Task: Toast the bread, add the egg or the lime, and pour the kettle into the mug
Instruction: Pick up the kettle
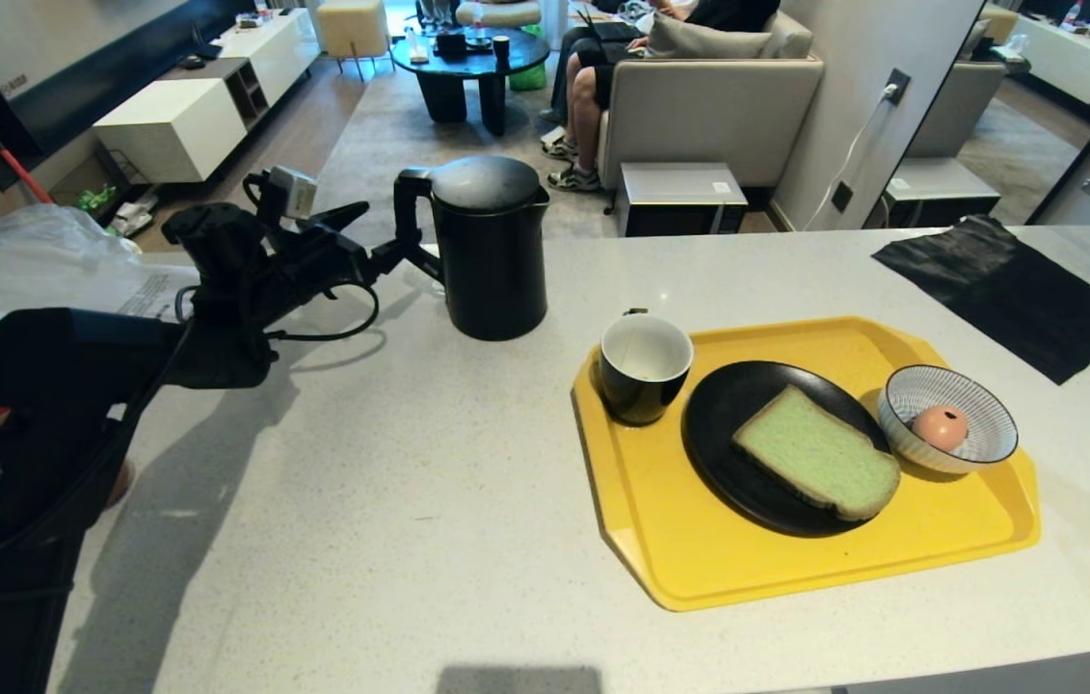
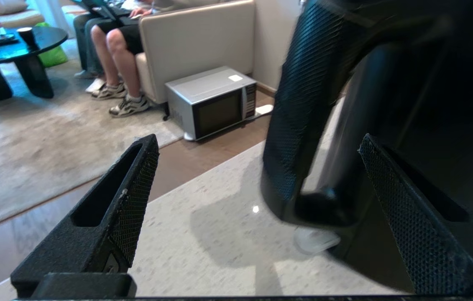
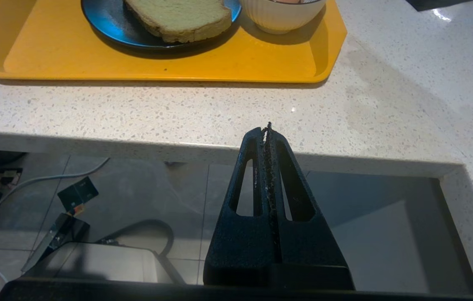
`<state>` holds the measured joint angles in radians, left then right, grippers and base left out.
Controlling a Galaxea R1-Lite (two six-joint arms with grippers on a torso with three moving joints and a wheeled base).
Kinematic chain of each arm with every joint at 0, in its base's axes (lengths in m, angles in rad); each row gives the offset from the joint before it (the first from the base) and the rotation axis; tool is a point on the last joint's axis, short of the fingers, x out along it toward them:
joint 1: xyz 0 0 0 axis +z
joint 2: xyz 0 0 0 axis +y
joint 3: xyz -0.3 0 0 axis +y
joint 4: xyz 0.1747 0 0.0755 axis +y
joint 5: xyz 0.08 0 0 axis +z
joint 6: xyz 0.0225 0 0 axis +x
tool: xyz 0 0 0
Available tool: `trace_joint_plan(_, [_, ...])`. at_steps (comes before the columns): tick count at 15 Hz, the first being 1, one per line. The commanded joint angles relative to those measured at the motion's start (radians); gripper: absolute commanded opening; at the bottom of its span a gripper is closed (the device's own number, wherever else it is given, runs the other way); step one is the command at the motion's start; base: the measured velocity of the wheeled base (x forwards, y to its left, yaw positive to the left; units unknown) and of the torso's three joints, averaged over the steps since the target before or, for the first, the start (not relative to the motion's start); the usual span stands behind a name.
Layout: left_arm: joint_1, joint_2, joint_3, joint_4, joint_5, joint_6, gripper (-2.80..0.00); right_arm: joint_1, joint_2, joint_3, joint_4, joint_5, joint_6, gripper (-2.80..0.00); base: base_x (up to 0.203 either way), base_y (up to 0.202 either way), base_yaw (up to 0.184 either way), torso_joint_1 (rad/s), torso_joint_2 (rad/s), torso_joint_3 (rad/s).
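White counter: left gripper, jaws wide, straddles the kettle handle to lift it; right gripper parked, shut, empty.

Head camera overlooks counter; right wrist shares its tray.
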<state>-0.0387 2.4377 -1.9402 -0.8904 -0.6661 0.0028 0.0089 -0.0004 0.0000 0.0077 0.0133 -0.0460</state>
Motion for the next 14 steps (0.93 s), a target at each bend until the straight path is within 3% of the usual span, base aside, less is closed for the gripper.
trace_joint_plan(1, [-0.012, -0.005, 0.001, -0.005, -0.018, 0.002, 0.00, 0.000, 0.000, 0.000, 0.000, 0.000, -0.001, -2.80, 0.000, 0.000, 0.000, 0.000, 0.00, 0.000])
trace_joint_plan(4, [-0.004, 0.015, -0.003, -0.004, -0.050, 0.008, 0.00, 0.000, 0.000, 0.001, 0.000, 0.000, -0.003, -2.80, 0.000, 0.000, 0.000, 0.000, 0.00, 0.000])
trace_joint_plan(14, [0.037, -0.017, -0.002, 0.046, -0.043, 0.003, 0.00, 0.000, 0.000, 0.001, 0.000, 0.000, 0.000, -2.80, 0.000, 0.000, 0.000, 0.000, 0.00, 0.000])
